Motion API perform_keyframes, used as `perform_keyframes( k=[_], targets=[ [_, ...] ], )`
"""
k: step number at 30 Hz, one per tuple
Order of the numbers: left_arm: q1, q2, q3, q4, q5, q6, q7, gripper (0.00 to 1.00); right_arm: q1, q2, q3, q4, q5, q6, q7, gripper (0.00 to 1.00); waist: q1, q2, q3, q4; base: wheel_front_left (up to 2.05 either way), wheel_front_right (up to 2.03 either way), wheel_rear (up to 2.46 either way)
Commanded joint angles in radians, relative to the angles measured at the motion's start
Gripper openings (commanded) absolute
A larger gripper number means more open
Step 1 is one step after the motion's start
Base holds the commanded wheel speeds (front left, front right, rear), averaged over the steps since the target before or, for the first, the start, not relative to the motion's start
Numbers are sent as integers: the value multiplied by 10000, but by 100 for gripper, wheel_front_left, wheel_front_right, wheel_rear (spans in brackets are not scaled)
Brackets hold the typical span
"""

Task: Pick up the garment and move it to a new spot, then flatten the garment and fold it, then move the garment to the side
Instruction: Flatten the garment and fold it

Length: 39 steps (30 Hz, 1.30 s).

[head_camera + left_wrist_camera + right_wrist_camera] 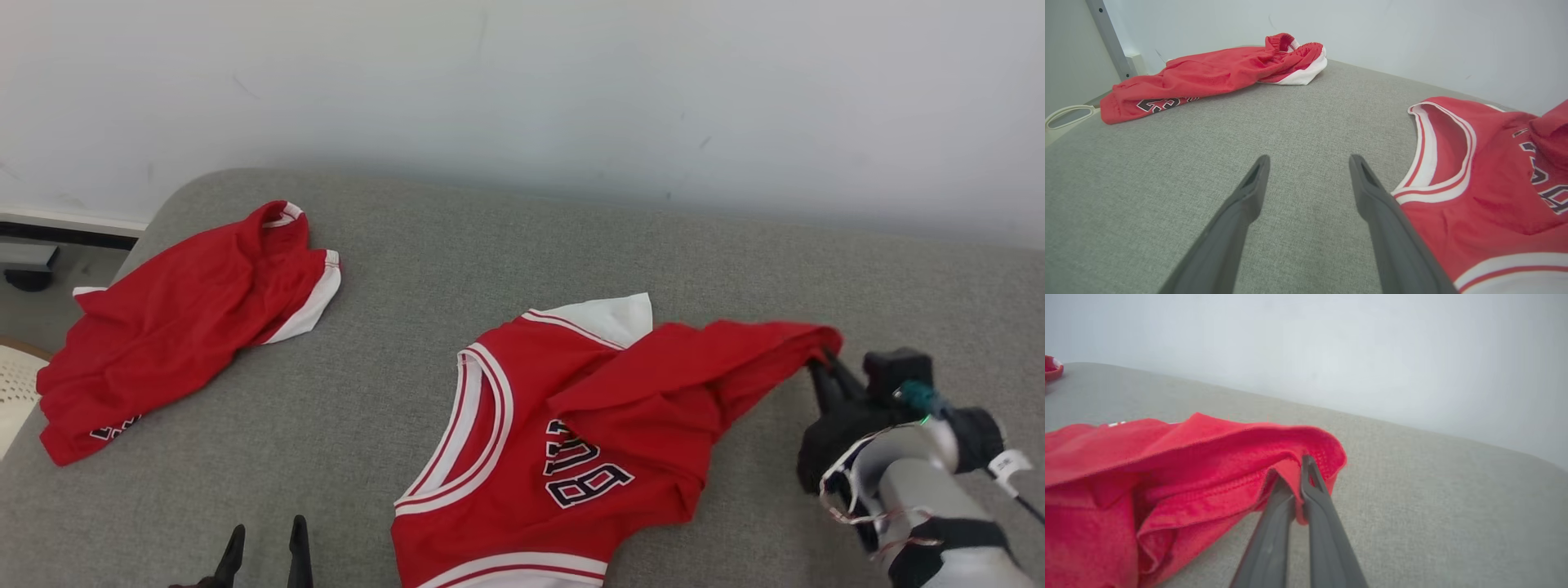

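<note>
**Head view: right gripper pinches the jersey's turned-over edge**

The red jersey (522, 465) lies on the grey cushion (408, 269), at the middle and lower middle of the head view, with its white-trimmed neck opening toward the robot's left. One part is flipped back over the printed lettering. The right gripper (823, 369) has its fingers together on the corner of that flap, and the right wrist view shows the cloth clamped between them near the hem. The left gripper (268, 531) hangs with its fingers apart just beside the jersey's shoulder, holding nothing. Another red garment (180, 327) sits well apart at the far left.

The step in hand looks like flattening. To do it well, draw the flap outward and low so that it unrolls off the lettering rather than dragging the whole jersey. The pinch is thin, so a slow pull seems wise. The left gripper could pin the shoulder.
</note>
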Motion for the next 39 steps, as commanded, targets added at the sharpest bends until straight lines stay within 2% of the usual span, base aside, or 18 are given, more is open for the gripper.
perform_keyframes(
  k=[1,5,6,7,8,9,11,20,25,32,39],
  targets=[
    [-81,-22,1,48,159,-46,-34,100,-290,-258,-149,135,-98,-23,0,0,0,-1,-1,40,0,0,0],
    [-161,-67,-26,93,163,-101,-34,100,-1046,-849,-492,793,-392,-23,91,0,0,-1,13,136,0,0,0],
    [-159,-79,-36,112,176,-117,-34,100,-1185,-928,-570,1107,-432,-23,282,11,0,-1,19,159,0,0,0],
    [-166,-86,-43,133,181,-134,-34,100,-1351,-974,-630,1352,-479,-23,430,40,0,-1,27,183,0,0,0],
    [-176,-95,-45,152,187,-129,-34,100,-1510,-1009,-706,1543,-498,-23,493,61,0,-1,33,203,0,0,0],
    [-182,-98,-41,176,191,-139,-34,100,-1638,-1016,-763,1751,-523,-23,590,100,0,-1,32,219,0,0,0],
    [-180,-104,-10,205,196,-150,-34,100,-1768,-915,-826,2056,-526,-23,814,100,0,-1,17,215,0,0,0],
    [64,-146,120,203,242,-121,-34,100,-1389,-538,-757,2176,-120,-23,205,100,0,-1,-281,-31,0,0,0],
    [256,-174,167,103,315,-100,-34,100,-757,-162,-508,1399,441,-23,0,100,0,-1,-419,-189,0,0,0],
    [363,-200,217,45,366,-99,-34,100,853,620,468,-470,1098,-23,-19,100,0,-1,-518,-273,0,0,0],
    [295,-202,101,97,440,-137,-34,100,1078,978,1482,-411,1526,-23,-20,100,0,-1,-530,-103,0,0,0]
  ],
)
